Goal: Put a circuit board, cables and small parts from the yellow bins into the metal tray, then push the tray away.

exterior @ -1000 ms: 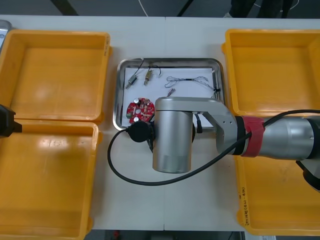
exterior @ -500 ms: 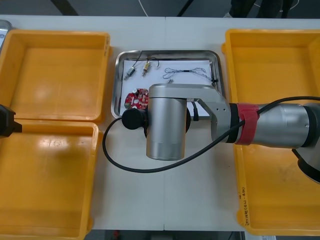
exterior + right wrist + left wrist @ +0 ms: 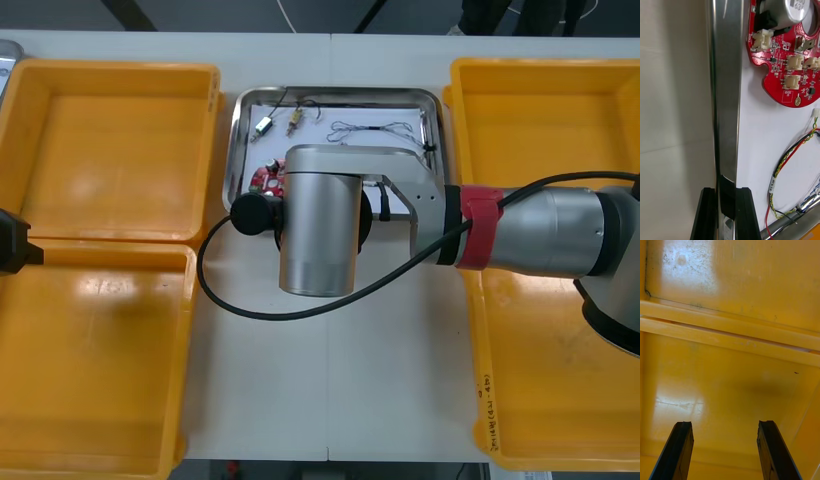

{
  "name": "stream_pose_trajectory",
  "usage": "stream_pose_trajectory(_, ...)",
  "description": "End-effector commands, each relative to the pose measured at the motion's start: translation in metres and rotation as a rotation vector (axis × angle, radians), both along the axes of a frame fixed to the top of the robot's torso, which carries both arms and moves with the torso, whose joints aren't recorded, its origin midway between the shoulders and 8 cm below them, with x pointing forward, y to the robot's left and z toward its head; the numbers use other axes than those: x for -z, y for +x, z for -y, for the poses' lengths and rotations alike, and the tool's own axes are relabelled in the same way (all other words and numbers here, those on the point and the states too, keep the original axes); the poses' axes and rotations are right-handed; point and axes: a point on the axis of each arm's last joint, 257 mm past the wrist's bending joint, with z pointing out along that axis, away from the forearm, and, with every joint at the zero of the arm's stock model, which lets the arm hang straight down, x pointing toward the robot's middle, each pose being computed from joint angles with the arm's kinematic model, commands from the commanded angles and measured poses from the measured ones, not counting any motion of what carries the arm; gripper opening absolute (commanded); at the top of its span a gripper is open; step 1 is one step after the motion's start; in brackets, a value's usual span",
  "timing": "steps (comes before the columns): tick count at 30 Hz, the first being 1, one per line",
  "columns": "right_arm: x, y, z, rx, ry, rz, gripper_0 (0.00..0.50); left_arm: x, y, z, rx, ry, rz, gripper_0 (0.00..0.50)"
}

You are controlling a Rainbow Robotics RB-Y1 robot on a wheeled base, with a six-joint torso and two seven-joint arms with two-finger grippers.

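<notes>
Light table (image 3: 330, 400); right hand (image 3: 725, 193) grips metal tray (image 3: 727, 93) rim beside circuit board (image 3: 790, 75).

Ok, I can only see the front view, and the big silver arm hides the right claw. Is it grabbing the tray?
Observer: Yes. In the right wrist view, the right claw is shut on the rim of the metal tray.
Operator: What's lying inside next to that rim?
Observer: A red and yellow cable lies on the white floor, close to the circuit board.
Operator: And the left claw?
Observer: The left claw is open with nothing between its fingers, above the floor of a yellow bin.
</notes>
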Motion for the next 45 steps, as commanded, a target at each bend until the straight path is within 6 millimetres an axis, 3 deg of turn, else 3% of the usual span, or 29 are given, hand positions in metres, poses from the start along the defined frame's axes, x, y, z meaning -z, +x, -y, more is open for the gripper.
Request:
stream_pose_trajectory(1, -0.026, 0.005, -0.027, -0.086, -0.035, 0.043, 0.000, -0.012, -0.006, -0.019, 0.002, 0.067, 0.013, 0.500)
stream_pose_trajectory(14, -0.035, 0.020, -0.033, -0.127, -0.048, 0.072, 0.000, -0.012, -0.006, -0.019, 0.002, 0.067, 0.013, 0.500)
stream_pose_trajectory(45, -0.071, 0.075, -0.020, -0.105, -0.071, 0.162, 0.000, -0.012, -0.006, -0.019, 0.002, 0.067, 0.013, 0.500)
